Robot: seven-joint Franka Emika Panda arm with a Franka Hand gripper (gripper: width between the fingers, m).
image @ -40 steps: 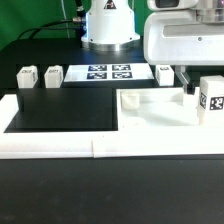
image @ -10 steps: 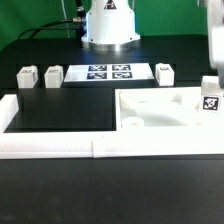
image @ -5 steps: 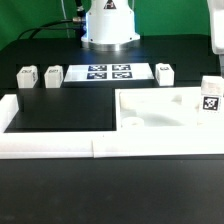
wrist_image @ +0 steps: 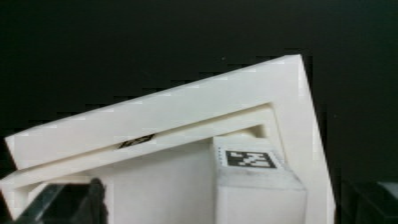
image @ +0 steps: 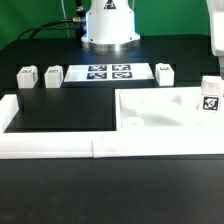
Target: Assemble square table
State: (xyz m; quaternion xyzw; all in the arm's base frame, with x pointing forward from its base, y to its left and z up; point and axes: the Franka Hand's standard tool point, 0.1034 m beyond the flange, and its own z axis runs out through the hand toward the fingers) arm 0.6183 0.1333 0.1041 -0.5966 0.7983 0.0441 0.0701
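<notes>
I see my gripper [wrist_image: 228, 203] in the wrist view; its two dark fingers [wrist_image: 68, 200] stand wide apart and hold nothing; in the exterior view only a thin white bit of the arm shows, high up at the edge.

Right under the gripper stands one leg [image: 210, 97]; it is upright and has a black-and-white tag on it; it lines up with the gap between the fingers but sits lower down, and the fingers do not touch it. This leg stands in one corner of the square plate [image: 160, 112]; I cannot tell how deep it sits there. The plate lies flat below the gripper and spreads away from it; a round socket [image: 130, 122] shows at a corner further from the gripper.

Three more legs lie loose, well away from the gripper; the nearest leg [image: 165, 72] is just beside the end of the marker board [image: 108, 72] that is closer to the gripper; the other two, a middle leg [image: 52, 75] and a far leg [image: 27, 77], sit past the board's other end, side by side.

The long white rails [image: 50, 147] run close by the gripper; one of them touches the plate's edge.
</notes>
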